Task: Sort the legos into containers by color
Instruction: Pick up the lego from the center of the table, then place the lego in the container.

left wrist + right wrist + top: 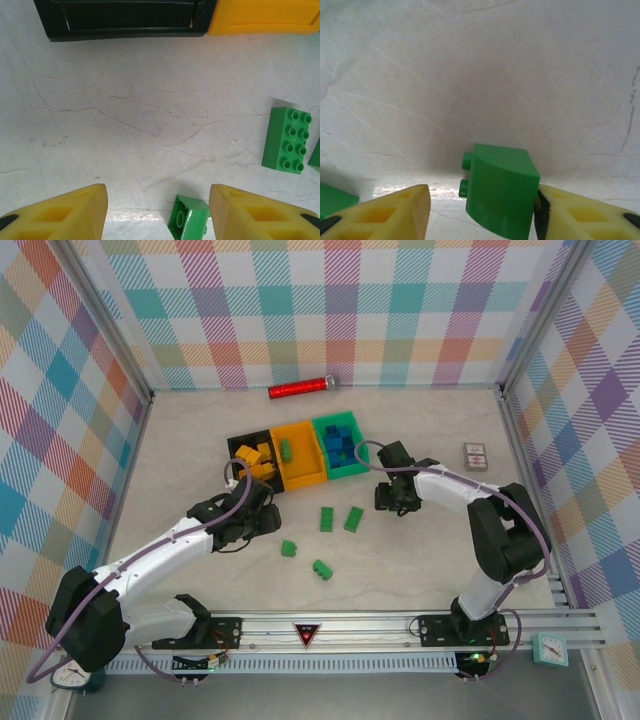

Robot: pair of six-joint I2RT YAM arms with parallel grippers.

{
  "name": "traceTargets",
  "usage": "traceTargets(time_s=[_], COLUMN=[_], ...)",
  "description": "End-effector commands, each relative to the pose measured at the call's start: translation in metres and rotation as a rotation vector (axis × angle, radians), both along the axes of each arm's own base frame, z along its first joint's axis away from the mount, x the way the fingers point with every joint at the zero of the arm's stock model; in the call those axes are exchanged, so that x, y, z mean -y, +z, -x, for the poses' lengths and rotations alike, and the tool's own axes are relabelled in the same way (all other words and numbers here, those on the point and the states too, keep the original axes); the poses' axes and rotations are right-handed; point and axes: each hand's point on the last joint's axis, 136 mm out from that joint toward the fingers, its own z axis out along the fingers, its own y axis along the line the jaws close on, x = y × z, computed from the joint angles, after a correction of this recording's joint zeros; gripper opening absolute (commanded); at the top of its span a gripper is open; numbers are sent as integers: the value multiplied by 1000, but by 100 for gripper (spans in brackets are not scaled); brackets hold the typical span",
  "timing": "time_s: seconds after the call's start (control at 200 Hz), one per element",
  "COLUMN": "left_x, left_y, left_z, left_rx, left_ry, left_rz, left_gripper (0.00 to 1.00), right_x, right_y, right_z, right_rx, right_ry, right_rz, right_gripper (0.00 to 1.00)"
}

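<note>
Three joined containers stand mid-table: a black one [247,448] with yellow legos, a yellow-orange one [303,468] with one green lego, and a green one [345,468] with blue legos. Green legos lie loose in front [327,519] [354,519] [288,549] [322,569]. My left gripper [268,522] [157,202] is open, with a small green lego [189,220] lying on the table close to its right finger. My right gripper [393,502] [481,192] is open around a green lego [502,195]. That lego touches the right finger [580,215], with a gap to the left one.
The black bin's wall [125,22] and the yellow bin's corner [265,17] lie ahead of the left gripper, and a long green brick [287,140] lies to its right. A red cylinder [301,389] lies by the back wall and a white card box [475,455] at the right.
</note>
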Motion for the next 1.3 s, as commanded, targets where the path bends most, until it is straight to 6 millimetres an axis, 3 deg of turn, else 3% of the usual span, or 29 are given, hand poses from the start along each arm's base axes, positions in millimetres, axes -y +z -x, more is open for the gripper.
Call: traceTargets(time_s=[0.0,0.22,0.415,0.645,0.805,0.975,1.145,1.235,1.295], left_x=[-2,-4,-8,-15,-15,-6,9,15,20], left_y=[3,2,2,-2,-8,-11,-12,-12,-12], left_z=[0,0,2,2,3,6,11,14,16], left_rx=[8,6,11,-7,-45,-57,-53,-51,-54], left_ry=[-7,3,20,48,54,32,-14,-40,-65], left_rz=[-3,-8,-13,-52,-75,-21,77,117,140], left_gripper=[56,56,56,55,55,55,55,55,55], right_x=[-4,-12,-34,-93,-137,-180,-205,-211,-212], right_y=[1,4,30,87,113,132,142,141,140], right_z=[-5,-8,-11,-20,-36,-60,-88,-96,-96], right_rx=[-11,-4,44,151,195,224,241,230,226], right_ry=[4,34,96,231,306,355,365,368,371], right_rz=[-18,-52,-161,-334,-378,-406,-417,-404,-401], right_gripper=[51,27,25,28,29,30,34,50,52])
